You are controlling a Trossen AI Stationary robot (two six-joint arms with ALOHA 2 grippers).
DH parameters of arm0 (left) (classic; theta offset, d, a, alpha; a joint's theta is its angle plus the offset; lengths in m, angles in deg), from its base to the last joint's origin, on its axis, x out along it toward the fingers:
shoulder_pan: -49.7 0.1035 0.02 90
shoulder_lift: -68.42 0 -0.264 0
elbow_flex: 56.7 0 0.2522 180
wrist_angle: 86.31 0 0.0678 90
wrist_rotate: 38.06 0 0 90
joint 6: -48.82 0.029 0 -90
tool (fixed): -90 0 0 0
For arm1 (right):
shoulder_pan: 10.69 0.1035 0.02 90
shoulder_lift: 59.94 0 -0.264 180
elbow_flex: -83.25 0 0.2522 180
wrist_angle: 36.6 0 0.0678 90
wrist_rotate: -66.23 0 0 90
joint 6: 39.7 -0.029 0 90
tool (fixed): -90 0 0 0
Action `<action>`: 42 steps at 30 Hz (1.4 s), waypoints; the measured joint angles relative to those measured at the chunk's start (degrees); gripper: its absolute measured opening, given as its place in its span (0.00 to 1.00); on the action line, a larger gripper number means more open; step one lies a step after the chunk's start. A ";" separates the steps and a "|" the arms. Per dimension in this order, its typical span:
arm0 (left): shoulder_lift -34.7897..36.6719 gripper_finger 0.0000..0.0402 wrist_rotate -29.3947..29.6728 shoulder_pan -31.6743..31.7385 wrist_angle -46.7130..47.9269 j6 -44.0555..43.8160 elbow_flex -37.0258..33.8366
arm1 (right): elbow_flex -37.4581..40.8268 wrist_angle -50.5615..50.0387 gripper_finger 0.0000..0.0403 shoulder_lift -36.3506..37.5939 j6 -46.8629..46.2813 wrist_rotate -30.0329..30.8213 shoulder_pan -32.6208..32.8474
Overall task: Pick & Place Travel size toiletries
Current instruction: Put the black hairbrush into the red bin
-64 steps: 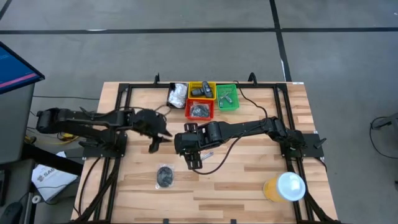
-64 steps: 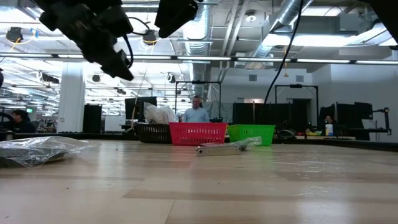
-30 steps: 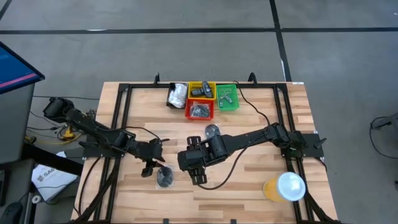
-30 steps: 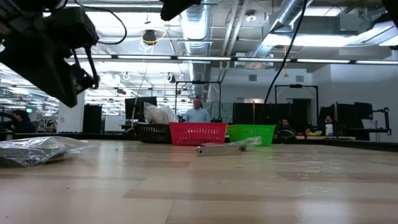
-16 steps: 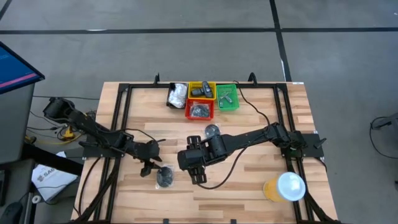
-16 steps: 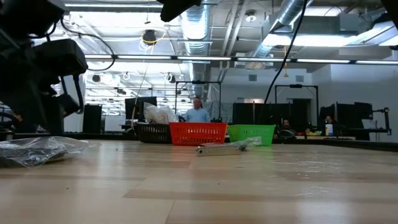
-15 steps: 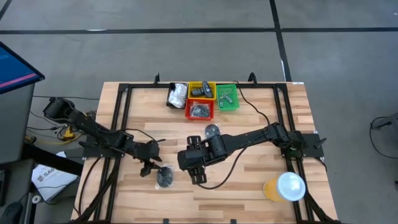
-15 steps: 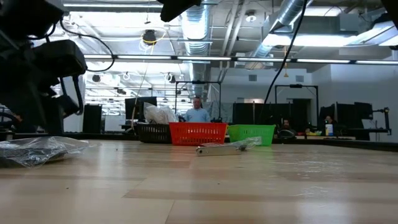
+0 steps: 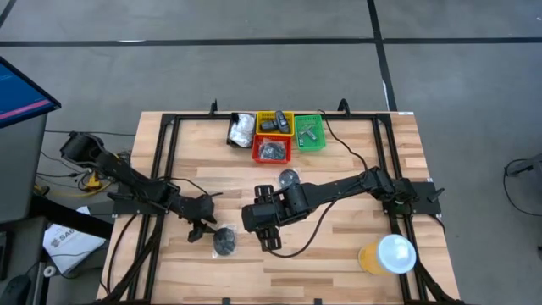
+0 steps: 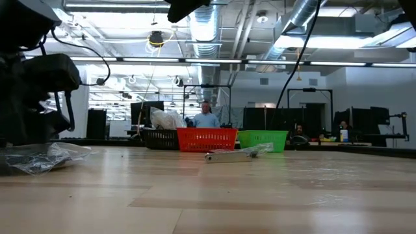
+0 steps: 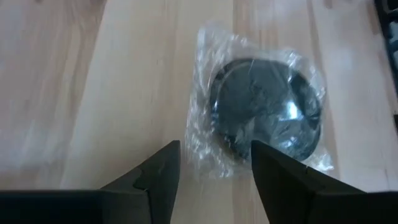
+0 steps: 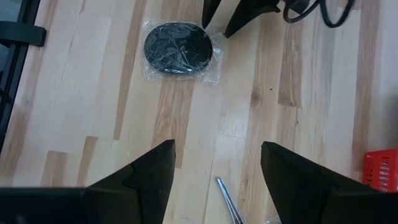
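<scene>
I see my left gripper [image 11: 211,163] about half open, closing and holding nothing, low over the edge of the dark grey round disc in crinkly clear wrap [image 11: 264,102] lying flat on the pale wood-plank table [image 9: 339,254], while my right gripper [image 12: 214,163] hovers nearby, open and empty.

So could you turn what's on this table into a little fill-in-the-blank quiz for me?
1. The left gripper is open beside a dark disc wrapped in clear ____.
2. Between the yellow bin and the green bin, in front of them, sits the ____ bin.
3. The orange cup has a ____ lid.

Missing words: plastic; red; white
</scene>
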State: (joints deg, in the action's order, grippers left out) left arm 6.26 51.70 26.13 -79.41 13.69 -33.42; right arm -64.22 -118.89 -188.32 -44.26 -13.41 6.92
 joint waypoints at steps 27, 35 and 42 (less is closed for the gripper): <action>-13.30 0.01 2.15 -4.07 -10.18 -0.31 0.14 | 0.00 0.02 0.56 0.00 0.01 0.00 0.00; -13.41 0.00 0.99 -4.03 -10.82 3.86 2.13 | 0.00 0.02 0.56 0.00 0.44 0.00 -0.44; -13.43 0.00 2.72 -2.30 -10.93 7.08 4.00 | 0.00 0.00 0.56 0.00 0.44 -0.02 -1.38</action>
State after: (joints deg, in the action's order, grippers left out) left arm -7.17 54.41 23.83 -90.34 20.77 -29.42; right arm -64.22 -118.89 -188.32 -43.82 -13.43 5.54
